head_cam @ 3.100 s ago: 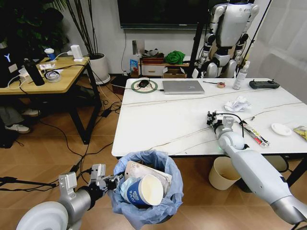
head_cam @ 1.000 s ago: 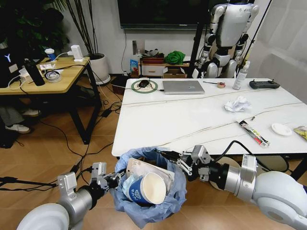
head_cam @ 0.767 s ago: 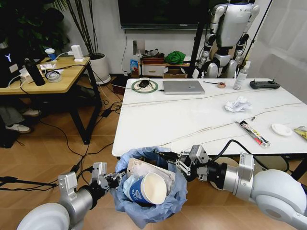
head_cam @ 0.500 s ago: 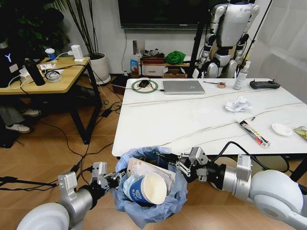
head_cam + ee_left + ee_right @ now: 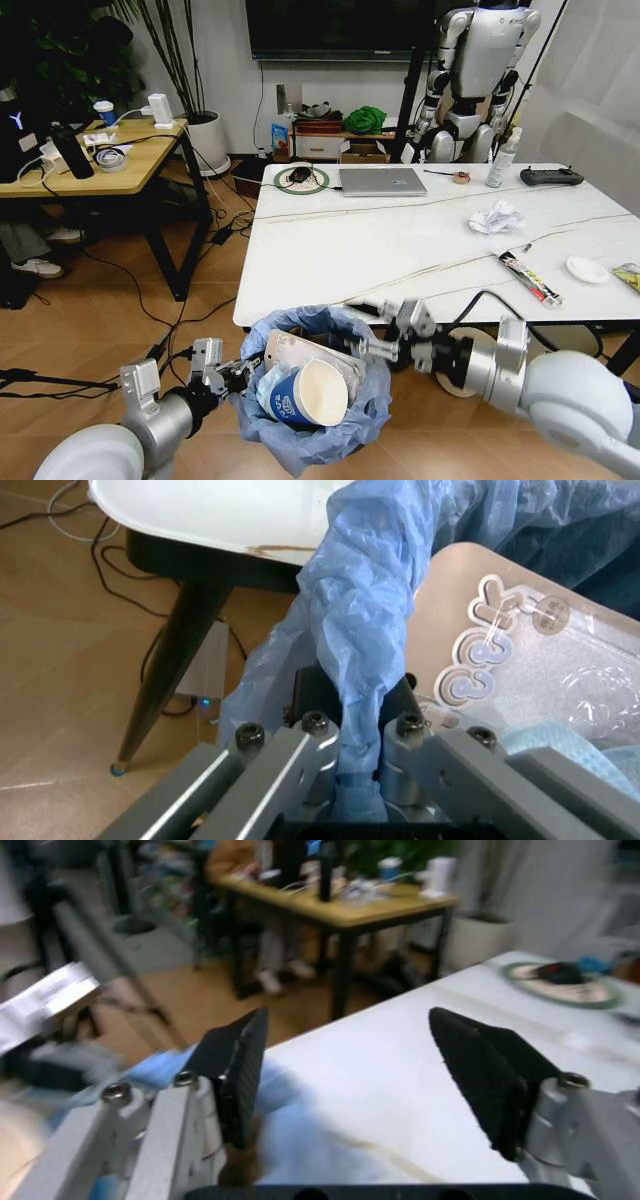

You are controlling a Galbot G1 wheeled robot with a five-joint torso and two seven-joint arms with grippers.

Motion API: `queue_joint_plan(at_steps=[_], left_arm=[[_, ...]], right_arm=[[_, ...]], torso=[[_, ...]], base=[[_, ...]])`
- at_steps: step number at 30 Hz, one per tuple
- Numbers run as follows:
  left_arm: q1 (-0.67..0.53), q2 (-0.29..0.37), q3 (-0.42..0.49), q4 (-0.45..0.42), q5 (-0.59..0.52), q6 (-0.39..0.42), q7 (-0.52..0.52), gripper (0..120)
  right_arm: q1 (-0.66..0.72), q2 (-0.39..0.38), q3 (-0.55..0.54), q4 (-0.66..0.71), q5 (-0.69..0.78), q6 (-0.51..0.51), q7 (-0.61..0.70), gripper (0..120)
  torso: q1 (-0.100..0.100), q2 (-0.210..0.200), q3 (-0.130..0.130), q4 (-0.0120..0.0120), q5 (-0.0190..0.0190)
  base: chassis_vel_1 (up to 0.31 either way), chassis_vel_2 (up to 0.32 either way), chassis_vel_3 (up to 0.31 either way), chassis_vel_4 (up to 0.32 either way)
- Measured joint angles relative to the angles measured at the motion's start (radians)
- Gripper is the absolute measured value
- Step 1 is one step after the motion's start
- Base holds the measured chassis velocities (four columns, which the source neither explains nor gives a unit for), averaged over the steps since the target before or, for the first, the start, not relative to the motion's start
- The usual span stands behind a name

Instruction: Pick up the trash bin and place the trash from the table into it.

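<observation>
One blue-printed cup [image 5: 303, 396], lettering unreadable

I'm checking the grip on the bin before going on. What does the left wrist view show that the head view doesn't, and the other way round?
Left wrist view alone: up close, the left pincer clamped on the bunched blue bag at the rim of the trash bin.

Head view alone: the open right pincer over the bin's far rim, the blue paper cup inside, and, left on the table, a white tissue wad and a long wrapper.

Both: the bin, a flat clear package inside it, and the table's edge.
</observation>
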Motion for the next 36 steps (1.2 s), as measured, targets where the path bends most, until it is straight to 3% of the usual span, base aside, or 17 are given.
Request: queue_joint_plan(at_steps=[5,11,13,20,27,36], left_arm=[[0.003,-0.002,0.0,0.002,0.005,0.0,0.0,0],[0.013,0.004,-0.015,-0.001,0.005,-0.001,0.003,0],[0.014,0.004,-0.016,-0.001,0.005,-0.001,0.003,0],[0.028,0.011,-0.034,-0.007,0.001,-0.003,0.003,0],[0.02,0.026,-0.035,-0.002,-0.01,-0.004,0.002,0],[0.014,0.028,-0.034,0.008,-0.014,-0.005,0.0,0]], right_arm=[[0.019,0.051,0.068,-0.111,0.016,0.004,0.134,82],[0.101,0.147,0.13,-0.43,0.024,-0.036,0.255,100],[0.119,0.159,0.131,-0.468,0.024,-0.041,0.258,100],[0.328,0.256,0.106,-0.801,0.044,-0.134,0.289,100],[0.414,0.298,0.091,-0.976,0.072,-0.211,0.291,100],[0.449,0.34,0.08,-1.149,0.058,-0.226,0.25,100]], torso=[[0.0,0.0,0.0,0.0,0.0003],[0.0,0.0,0.0,-0.0002,0.0007],[0.0,0.0,0.0,-0.0003,0.0007],[0.0,0.0,0.0,-0.0002,0.0001],[0.0,0.0,0.0,-0.0001,0.0002],[0.0,0.0,0.0,-0.0002,0.0001]], base=[[0.0,0.0,0.0,0.0],[0.0,0.0,0.0,0.0],[0.0,0.0,0.0,0.0],[0.0,0.0,0.0,0.0],[0.0,0.0,0.0,0.0],[0.0,0.0,0.0,0.0]])
